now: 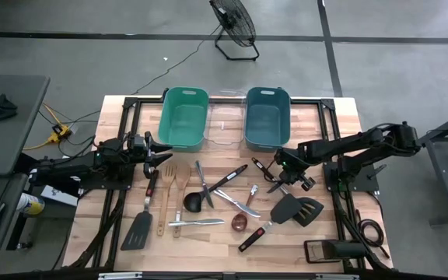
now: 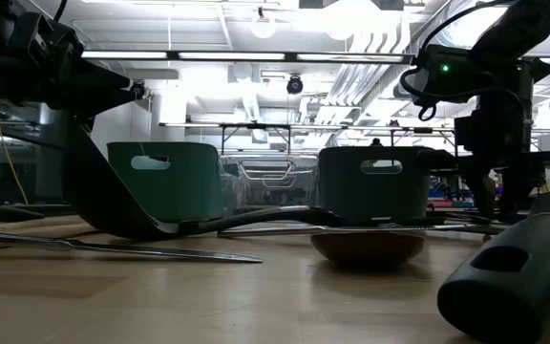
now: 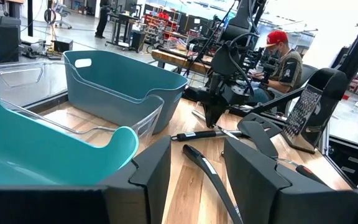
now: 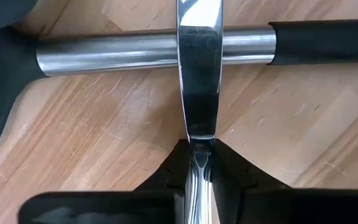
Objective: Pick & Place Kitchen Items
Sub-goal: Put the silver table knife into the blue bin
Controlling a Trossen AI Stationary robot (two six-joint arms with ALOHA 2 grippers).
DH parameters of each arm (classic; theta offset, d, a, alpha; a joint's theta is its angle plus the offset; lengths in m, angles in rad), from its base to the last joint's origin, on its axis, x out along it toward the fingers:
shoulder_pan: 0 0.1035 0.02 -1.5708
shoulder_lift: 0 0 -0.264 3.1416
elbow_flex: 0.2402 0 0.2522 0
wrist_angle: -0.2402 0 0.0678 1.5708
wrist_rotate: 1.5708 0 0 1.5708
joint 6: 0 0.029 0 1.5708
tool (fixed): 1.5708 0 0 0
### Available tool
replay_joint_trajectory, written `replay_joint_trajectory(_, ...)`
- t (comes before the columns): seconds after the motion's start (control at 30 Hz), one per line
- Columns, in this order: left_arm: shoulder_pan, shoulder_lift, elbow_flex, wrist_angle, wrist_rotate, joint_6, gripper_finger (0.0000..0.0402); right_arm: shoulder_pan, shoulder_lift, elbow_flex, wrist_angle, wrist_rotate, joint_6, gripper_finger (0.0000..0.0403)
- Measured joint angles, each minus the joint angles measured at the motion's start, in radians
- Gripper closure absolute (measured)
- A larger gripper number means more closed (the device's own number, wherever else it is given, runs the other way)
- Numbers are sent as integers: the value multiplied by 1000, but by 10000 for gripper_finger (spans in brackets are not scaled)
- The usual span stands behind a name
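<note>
The left gripper (image 1: 164, 151) hung at nine o'clock of the table (image 1: 348, 117), its fingers parted about halfway and holding nothing, just short of the green bin (image 1: 183, 117). That bin, the clear bin (image 1: 225, 128) and the blue bin (image 1: 266, 117) stood in a row at twelve o'clock, and all three looked empty, so by my judgement no utensil had yet been placed and nearly the whole job remained. The kitchen items (image 1: 208, 198) lay scattered across the centre toward six o'clock: black spatulas, wooden spoons, a ladle, metal cutlery. At three o'clock the right gripper (image 1: 280, 184) was down on the boards, its fingers pinched narrow on a slim silver handle (image 4: 197, 74) that crossed over a steel-shafted utensil (image 4: 154, 53). Lifting should free it, though the crossing piece could shift. Open board lay between the gripper and the blue bin; the bin's near wall was the edge to clear.
</note>
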Motion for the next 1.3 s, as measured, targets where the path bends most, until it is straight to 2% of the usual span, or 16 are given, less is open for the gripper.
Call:
replay_joint_trajectory(0.33, 0, 0, 0, 0, 0, 0, 252, 0, -58, 33, -69, 20, 23, 371)
replay_joint_trajectory(0.53, 0, 0, 0, 0, 0, 0, 252, 1, -114, 90, -95, -5, 105, 371)
replay_joint_trajectory(0.8, 0, 0, 0, 0, 0, 0, 252, 1, -188, 186, -101, -91, 267, 371)
replay_joint_trajectory(1.0, 0, 0, 0, 0, 0, 0, 252, 1, -248, 225, -97, -93, 319, 371)
replay_joint_trajectory(1.13, 0, 0, 0, 0, 0, 0, 252, -10, -299, 239, -58, -121, 357, 371)
replay_joint_trajectory(1.3, 0, 0, 0, 0, 0, 0, 252, -55, -370, 245, 70, -151, 504, 371)
